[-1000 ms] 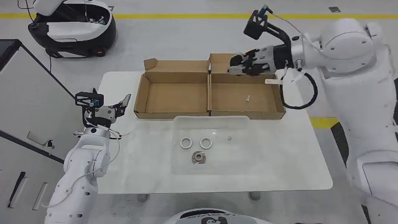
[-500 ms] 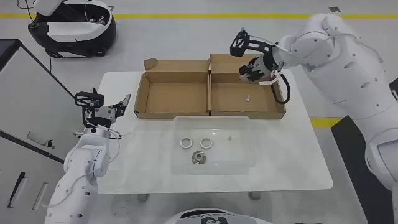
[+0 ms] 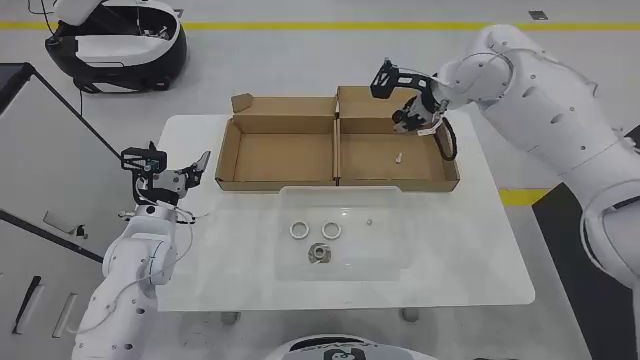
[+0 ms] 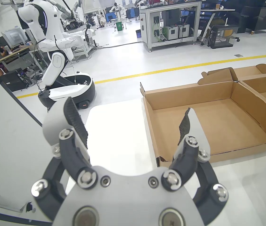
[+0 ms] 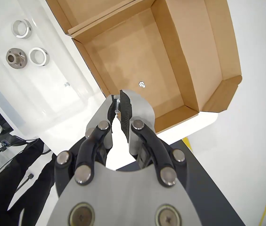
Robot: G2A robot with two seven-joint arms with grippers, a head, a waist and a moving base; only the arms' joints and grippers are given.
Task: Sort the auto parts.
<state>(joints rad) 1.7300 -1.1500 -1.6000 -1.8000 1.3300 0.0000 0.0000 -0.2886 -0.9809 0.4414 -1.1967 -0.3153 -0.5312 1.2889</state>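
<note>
A small threaded bolt point(image 5: 117, 106), as far as the wrist view lets me judge, is sitting clamped between the pads of the right gripper point(image 5: 118, 96). The gripper is hanging above the right cardboard box point(image 5: 217, 36) near the table's far right corner. Another bolt point(image 5: 141, 84) is lying on that box's floor. The arm should be going low before letting go, so nothing bounces out. The left gripper point(image 4: 128, 118) is hanging spread wide and empty at the table's left edge.

Box walls point(image 5: 175, 115) perhaps hem right hand point(image 5: 117, 101).
</note>
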